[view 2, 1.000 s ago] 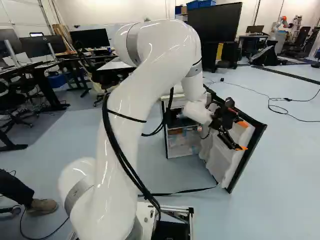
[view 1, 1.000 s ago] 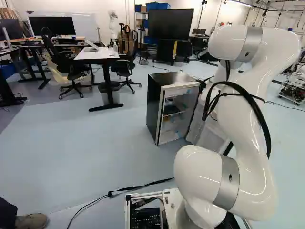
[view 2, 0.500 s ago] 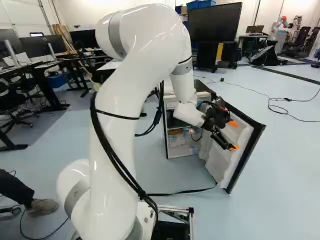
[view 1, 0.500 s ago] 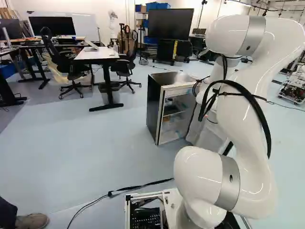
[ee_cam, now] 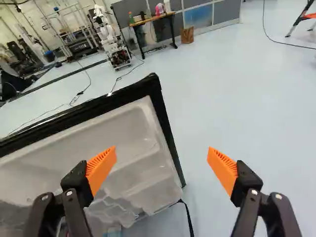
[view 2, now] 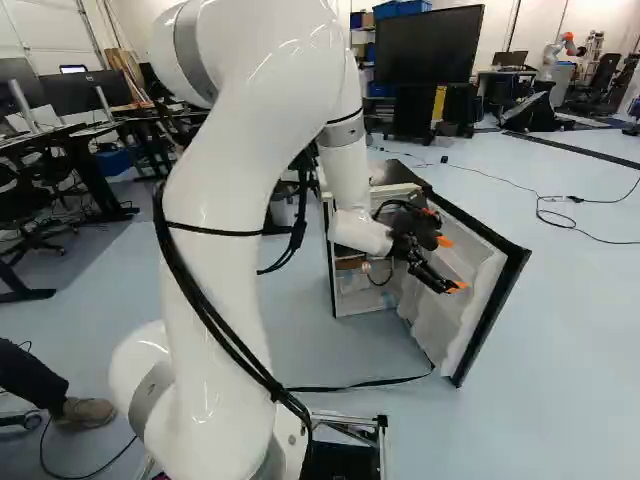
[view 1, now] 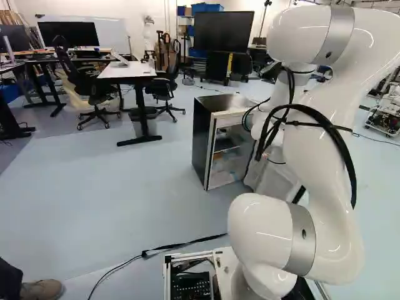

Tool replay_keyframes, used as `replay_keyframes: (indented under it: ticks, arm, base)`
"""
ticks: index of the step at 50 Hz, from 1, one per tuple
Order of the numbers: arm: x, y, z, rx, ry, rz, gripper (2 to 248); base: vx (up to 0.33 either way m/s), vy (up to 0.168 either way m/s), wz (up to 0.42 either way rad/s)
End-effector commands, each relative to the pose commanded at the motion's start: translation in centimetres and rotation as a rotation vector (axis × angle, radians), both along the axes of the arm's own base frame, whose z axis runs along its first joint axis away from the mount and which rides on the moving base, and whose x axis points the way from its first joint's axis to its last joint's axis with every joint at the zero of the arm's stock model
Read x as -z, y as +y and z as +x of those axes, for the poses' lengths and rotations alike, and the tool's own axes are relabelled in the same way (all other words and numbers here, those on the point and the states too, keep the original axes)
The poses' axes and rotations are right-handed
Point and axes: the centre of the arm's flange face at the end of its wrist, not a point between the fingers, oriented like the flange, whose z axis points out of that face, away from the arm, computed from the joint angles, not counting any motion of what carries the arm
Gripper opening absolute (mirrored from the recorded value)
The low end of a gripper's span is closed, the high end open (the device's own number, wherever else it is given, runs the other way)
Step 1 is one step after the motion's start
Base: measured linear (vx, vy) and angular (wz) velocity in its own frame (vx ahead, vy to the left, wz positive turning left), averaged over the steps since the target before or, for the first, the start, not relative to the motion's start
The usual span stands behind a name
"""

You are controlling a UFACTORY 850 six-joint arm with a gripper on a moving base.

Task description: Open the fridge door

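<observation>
Pale blue floor [view 1: 112, 194] under everything. White arm [view 2: 235, 190] rises on the base side of the fridge [view 1: 205, 140] and reaches over to the fridge's right. Desk [view 1: 128, 72] with a laptop sits behind the fridge and to its left. Big dark screen [view 1: 224, 31] is well behind the fridge. Fridge stands on the floor: black side, grey top, front uncovered. Fridge door [view 2: 478, 295] stands wide open at the fridge's right, white moulded liner showing, black rim round it. Shelf [view 1: 226, 149] crosses the fridge's inside, some packages [view 1: 220, 167] below it; can't make out what they are. Pincer [view 2: 452, 264] is right of the fridge's opening, on the liner side of the door. Open, fingers spread wide, gripping nothing. In the wrist view, door's rim shows ahead, through the gap; one orange pad [ee_cam: 101, 170] overlaps the liner, contact can't be told. Black strap [view 2: 365, 383] lies on the floor, base side of the fridge.
</observation>
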Motion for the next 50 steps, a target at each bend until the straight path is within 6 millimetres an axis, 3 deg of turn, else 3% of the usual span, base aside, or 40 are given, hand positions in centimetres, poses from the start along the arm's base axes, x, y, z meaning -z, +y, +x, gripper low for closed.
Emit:
replay_keyframes:
  ticks: [38,50]
  arm:
    - [-1.0,7.6,-2.5,-0.361,0.073,-0.037,247]
    - [-1.1,8.3,-2.7,-0.412,0.080,-0.044,247]
  base:
    - [0.000,0.000,0.000]
    - [0.000,0.000,0.000]
